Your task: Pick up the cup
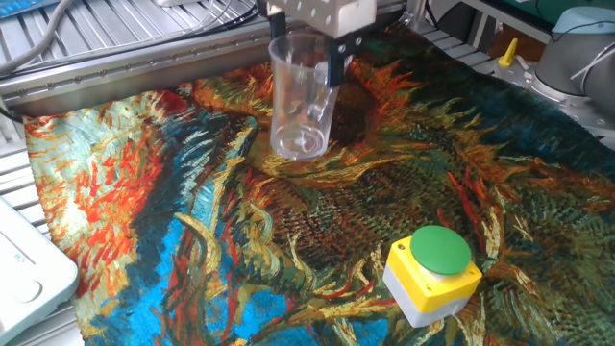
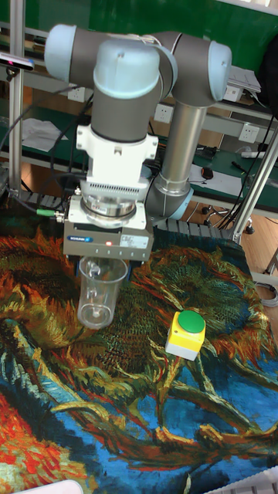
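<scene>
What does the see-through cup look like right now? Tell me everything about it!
The cup is clear, colourless plastic, so the painted cloth shows right through it. It narrows a little toward a thick round bottom and has a handle on one side. It looks empty. It hangs upright, or nearly so, under the gripper, whose dark fingers pinch its rim near the handle. Its bottom looks lifted well off the cloth. Nothing else touches it, and the yellow button box sits well apart.
</scene>
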Controlling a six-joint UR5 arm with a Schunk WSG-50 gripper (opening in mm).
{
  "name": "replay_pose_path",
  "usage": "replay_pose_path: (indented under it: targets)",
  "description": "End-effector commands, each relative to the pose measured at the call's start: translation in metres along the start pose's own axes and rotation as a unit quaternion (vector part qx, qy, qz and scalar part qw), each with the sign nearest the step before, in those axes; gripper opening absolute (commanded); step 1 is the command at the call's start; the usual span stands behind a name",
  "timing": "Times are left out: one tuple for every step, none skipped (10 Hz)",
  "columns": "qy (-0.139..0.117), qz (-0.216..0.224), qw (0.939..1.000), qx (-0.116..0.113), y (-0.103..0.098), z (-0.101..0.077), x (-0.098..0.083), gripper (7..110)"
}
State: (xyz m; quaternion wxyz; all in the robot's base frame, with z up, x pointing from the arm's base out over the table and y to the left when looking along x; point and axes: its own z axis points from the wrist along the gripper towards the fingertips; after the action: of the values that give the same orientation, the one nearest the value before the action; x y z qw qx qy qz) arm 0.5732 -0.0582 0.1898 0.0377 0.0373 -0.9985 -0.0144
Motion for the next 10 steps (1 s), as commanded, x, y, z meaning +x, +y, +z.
replay_pose_path:
  targets:
    - [-0.002,-0.005,1.0000,-0.001,0.003,-0.013,0.009,66]
    - [-0.002,-0.006,1.0000,-0.001,0.003,-0.014,0.010,66]
    - [-0.002,-0.005,1.0000,0.000,0.004,-0.017,0.013,66]
    - [-0.002,-0.005,1.0000,0.000,0.005,-0.019,0.016,66]
    - [0.001,-0.005,1.0000,0.001,0.006,-0.020,0.019,66]
    - [0.002,-0.003,1.0000,0.001,0.007,-0.021,0.020,66]
    - [0.003,-0.003,1.0000,0.001,0.009,-0.021,0.022,66]
    - [0.005,-0.003,1.0000,0.001,0.010,-0.020,0.022,66]
    - [0.009,-0.003,0.9999,0.003,0.009,-0.019,0.023,66]
    - [0.013,-0.003,0.9999,0.003,0.010,-0.018,0.025,66]
